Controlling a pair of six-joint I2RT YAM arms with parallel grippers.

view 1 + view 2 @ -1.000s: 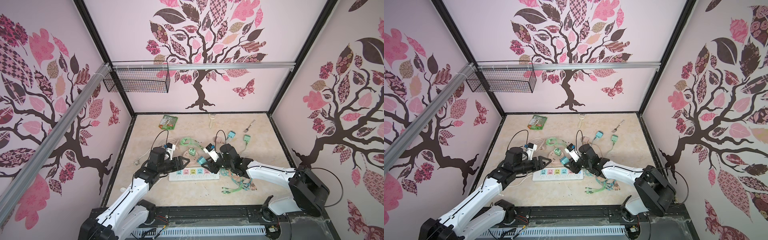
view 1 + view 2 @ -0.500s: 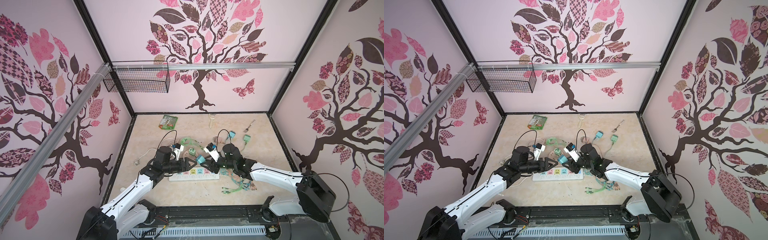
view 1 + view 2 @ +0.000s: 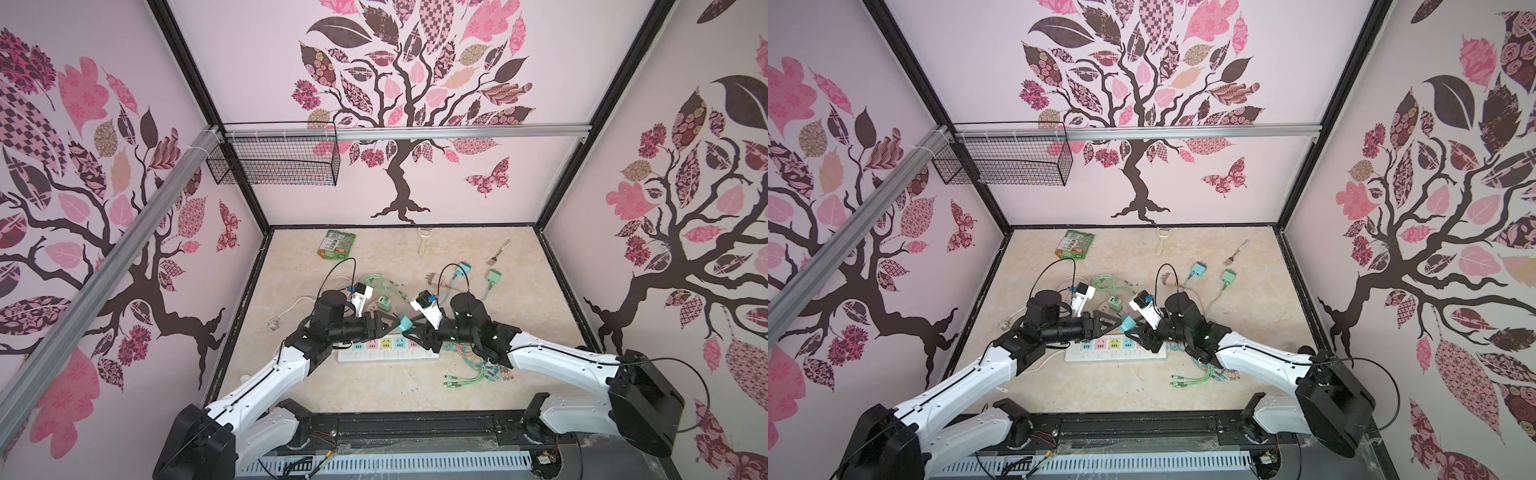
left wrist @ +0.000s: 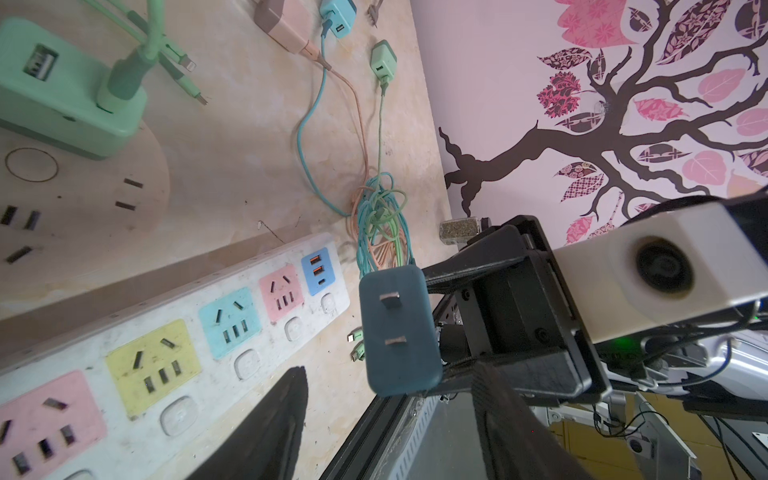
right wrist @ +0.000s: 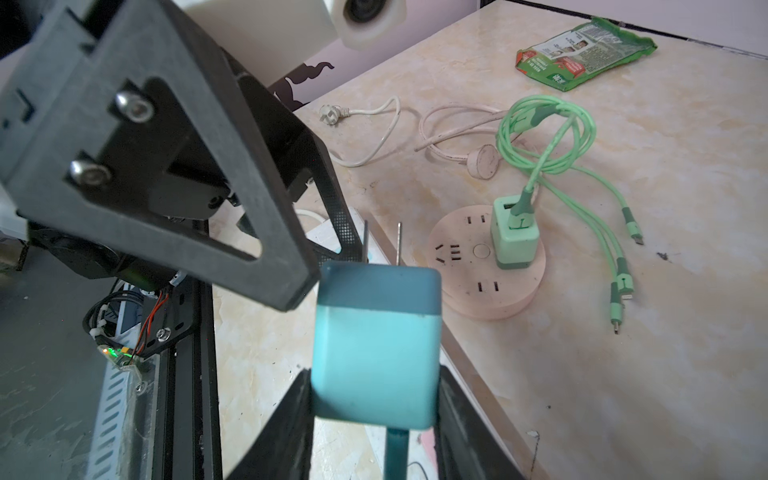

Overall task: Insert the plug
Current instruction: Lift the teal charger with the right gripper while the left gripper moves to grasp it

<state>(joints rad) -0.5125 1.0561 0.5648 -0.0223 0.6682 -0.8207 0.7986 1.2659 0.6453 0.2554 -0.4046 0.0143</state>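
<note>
Just above the white power strip (image 3: 386, 351) on the bench (image 3: 374, 395), the right pincer (image 5: 372, 386) is clamped on the teal plug (image 5: 374, 345). The plug's prongs face the left pincer (image 3: 390, 327), which is partly open, just beside the plug and gripping nothing. Farther back lies a green packet (image 3: 338, 245), its print too small to read.

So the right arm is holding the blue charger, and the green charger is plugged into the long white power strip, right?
Not quite. The green charger is plugged into the round pink socket, not the long white power strip; the right wrist view shows it. The right gripper does hold the blue charger.
</note>
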